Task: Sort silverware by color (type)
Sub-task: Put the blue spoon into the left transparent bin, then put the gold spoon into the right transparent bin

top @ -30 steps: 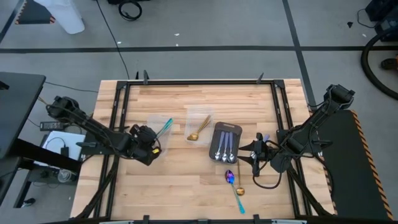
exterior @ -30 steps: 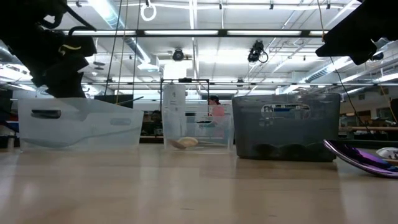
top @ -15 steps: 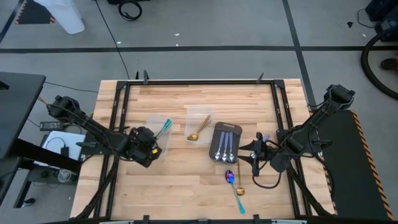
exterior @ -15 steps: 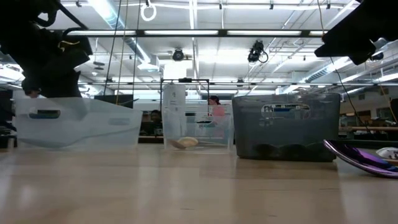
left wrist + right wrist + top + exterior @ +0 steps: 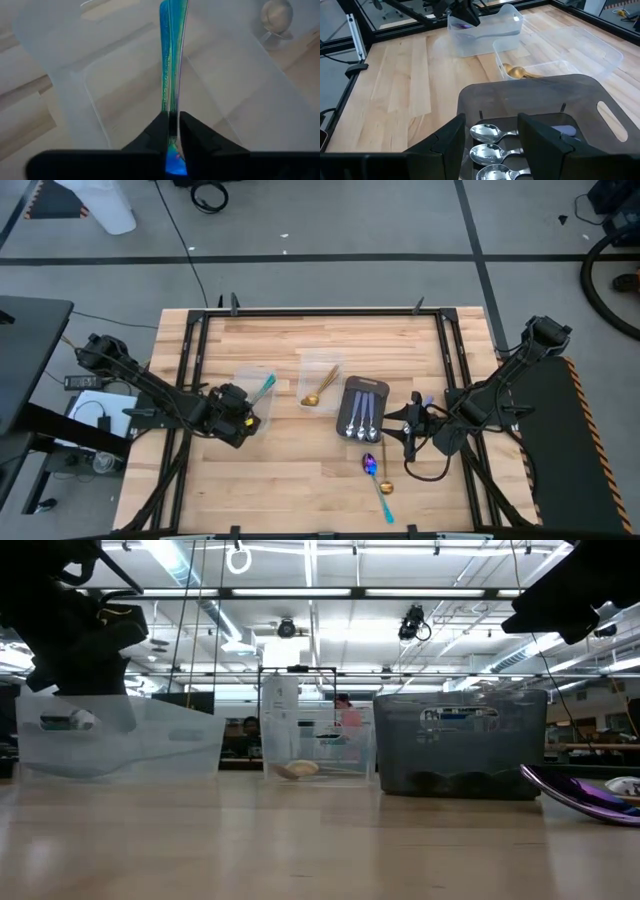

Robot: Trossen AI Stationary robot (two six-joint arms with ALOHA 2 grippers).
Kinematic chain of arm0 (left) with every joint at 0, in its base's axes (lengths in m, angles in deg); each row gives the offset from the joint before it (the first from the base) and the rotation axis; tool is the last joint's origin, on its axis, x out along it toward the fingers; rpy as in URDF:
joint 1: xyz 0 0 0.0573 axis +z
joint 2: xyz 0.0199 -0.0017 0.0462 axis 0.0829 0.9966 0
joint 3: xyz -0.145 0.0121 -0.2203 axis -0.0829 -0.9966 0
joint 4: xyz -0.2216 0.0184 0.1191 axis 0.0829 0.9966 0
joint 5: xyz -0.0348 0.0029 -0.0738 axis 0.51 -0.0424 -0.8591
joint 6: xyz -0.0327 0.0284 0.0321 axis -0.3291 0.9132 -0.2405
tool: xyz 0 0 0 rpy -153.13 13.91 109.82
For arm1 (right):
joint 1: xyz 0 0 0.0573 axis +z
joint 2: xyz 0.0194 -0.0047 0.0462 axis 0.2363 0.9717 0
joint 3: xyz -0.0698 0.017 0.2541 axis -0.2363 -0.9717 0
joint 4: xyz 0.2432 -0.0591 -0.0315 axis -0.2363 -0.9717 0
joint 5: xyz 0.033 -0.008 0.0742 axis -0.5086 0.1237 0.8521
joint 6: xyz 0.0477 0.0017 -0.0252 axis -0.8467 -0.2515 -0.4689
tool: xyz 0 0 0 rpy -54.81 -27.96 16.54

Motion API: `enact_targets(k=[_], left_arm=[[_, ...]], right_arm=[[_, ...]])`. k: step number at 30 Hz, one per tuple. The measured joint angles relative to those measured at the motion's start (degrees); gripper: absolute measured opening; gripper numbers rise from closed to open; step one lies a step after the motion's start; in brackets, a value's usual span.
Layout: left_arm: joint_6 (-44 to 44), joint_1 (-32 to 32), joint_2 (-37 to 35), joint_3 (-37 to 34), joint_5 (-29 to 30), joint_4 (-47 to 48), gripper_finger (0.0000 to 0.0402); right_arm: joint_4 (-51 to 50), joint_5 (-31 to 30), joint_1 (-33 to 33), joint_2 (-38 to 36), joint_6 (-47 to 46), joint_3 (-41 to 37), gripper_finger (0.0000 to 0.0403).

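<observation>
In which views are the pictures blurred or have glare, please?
Left wrist view: the teal spoon handle is sharp, the clear tub around it soft and milky. Low view: ceiling lights glare, the purple spoon at the edge is blurred. High view: even light.

high view: straight down from above, taking in the whole surface (image 5: 300, 480) and both arms.
low view: at surface height, level across it toward the room behind.
left wrist view: very close, into a clear tub (image 5: 125, 75).
right wrist view: near, over the grey tray (image 5: 580, 95).
shared: tubs and tray show in high, low and right wrist views.
</observation>
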Motion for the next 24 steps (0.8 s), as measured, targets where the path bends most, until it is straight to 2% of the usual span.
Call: enact_targets(k=[6,10,15,24], left_arm=[[0.7,1.5,0.0,0.0,-1.0,0.0,0.0117],[2.5,2.0,0.0,0.0,-1.0,-0.7,0.0144],[7.9,2.2,-0.1,0.4,-0.3,-3.7,0.0155],[21.1,2.2,-0.2,7.8,4.7,-4.8,0.0155]], right_arm=[[0.4,0.4,-0.2,0.0,0.9,0.0,0.0189],[0.4,0.5,-0.2,0.0,0.9,0.0,0.0189],[0.4,0.5,-0.2,0.0,0.9,0.0,0.0189],[0.4,0.5,-0.2,0.0,0.8,0.0,0.0189]])
